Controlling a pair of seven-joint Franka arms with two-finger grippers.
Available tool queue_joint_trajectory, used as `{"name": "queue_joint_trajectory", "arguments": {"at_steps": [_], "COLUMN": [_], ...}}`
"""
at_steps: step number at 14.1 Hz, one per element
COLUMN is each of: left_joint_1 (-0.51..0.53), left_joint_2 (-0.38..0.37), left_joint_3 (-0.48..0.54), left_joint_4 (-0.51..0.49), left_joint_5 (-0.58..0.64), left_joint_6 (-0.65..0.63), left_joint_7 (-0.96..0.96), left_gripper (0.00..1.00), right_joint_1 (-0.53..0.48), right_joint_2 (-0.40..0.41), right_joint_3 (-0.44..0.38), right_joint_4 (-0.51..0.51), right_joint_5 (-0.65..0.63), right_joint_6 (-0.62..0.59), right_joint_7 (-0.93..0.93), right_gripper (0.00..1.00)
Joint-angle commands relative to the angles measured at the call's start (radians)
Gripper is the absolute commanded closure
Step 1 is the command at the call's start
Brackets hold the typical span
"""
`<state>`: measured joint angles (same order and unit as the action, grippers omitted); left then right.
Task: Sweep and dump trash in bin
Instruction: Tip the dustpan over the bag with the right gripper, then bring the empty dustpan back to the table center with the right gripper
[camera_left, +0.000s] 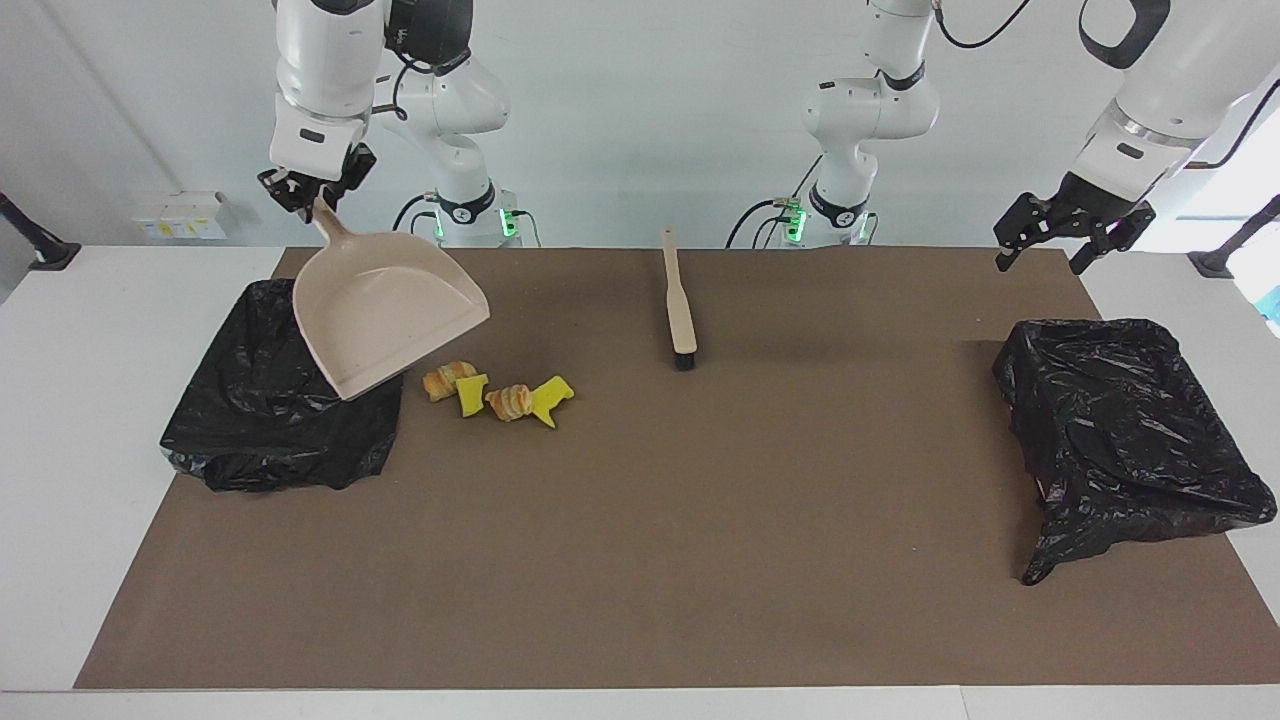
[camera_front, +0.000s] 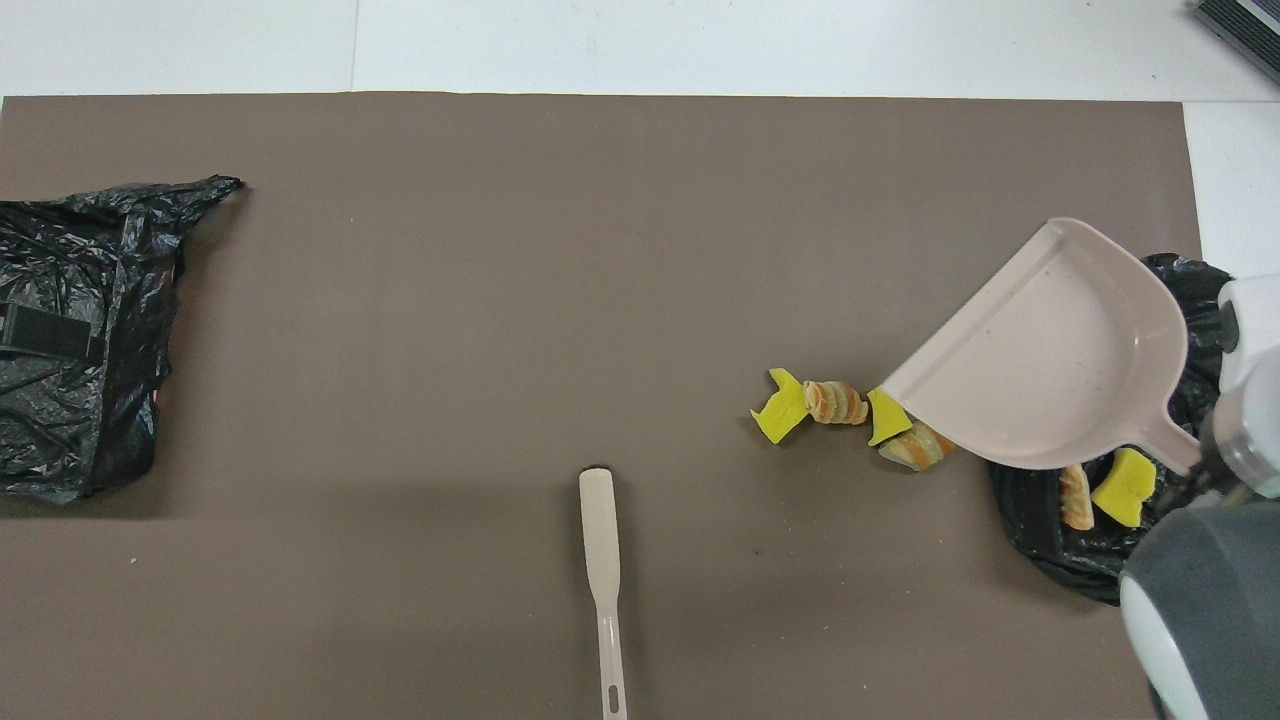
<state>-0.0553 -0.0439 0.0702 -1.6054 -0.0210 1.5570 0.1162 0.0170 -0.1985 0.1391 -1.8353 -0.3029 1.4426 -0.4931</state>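
Note:
My right gripper (camera_left: 312, 196) is shut on the handle of the beige dustpan (camera_left: 385, 310), holding it tilted in the air over the black-bagged bin (camera_left: 270, 430) at the right arm's end. The pan (camera_front: 1050, 370) looks empty. Several trash scraps (camera_left: 500, 395), yellow and orange-brown, lie in a row on the mat beside that bin, partly under the pan's lip (camera_front: 840, 405). Two more scraps (camera_front: 1100, 490) lie in the bin (camera_front: 1050, 545). My left gripper (camera_left: 1045, 262) is open and empty, up in the air at the left arm's end.
A beige brush (camera_left: 680, 300) lies on the brown mat (camera_left: 700, 550) mid-table near the robots, bristles pointing away from them (camera_front: 603, 560). A second black-bagged bin (camera_left: 1130, 440) stands at the left arm's end (camera_front: 70, 330).

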Motion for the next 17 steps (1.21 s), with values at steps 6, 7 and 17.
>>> {"name": "queue_joint_trajectory", "arguments": {"at_steps": [6,7,17], "left_joint_1": [0.005,0.005,0.005], "left_joint_2": [-0.017,-0.017,-0.017], "left_joint_3": [-0.004,-0.004,-0.004], "left_joint_4": [-0.013,-0.013,-0.013], "left_joint_5": [0.019,0.019,0.019], "left_joint_6": [0.0,0.0,0.0], "left_joint_7": [0.002,0.002,0.002], "left_gripper": [0.0,0.0,0.0], "right_joint_1": [0.247,0.274,0.425], "right_joint_2": [0.443,0.512,0.86], "right_joint_3": [0.051,0.051,0.053], "right_joint_4": [0.354,0.431,0.594], "right_joint_5": [0.142,0.162,0.283], "right_joint_6": [0.084,0.1,0.516], "right_joint_7": [0.747,0.807,1.163], "right_gripper": [1.0,1.0,1.0]}}
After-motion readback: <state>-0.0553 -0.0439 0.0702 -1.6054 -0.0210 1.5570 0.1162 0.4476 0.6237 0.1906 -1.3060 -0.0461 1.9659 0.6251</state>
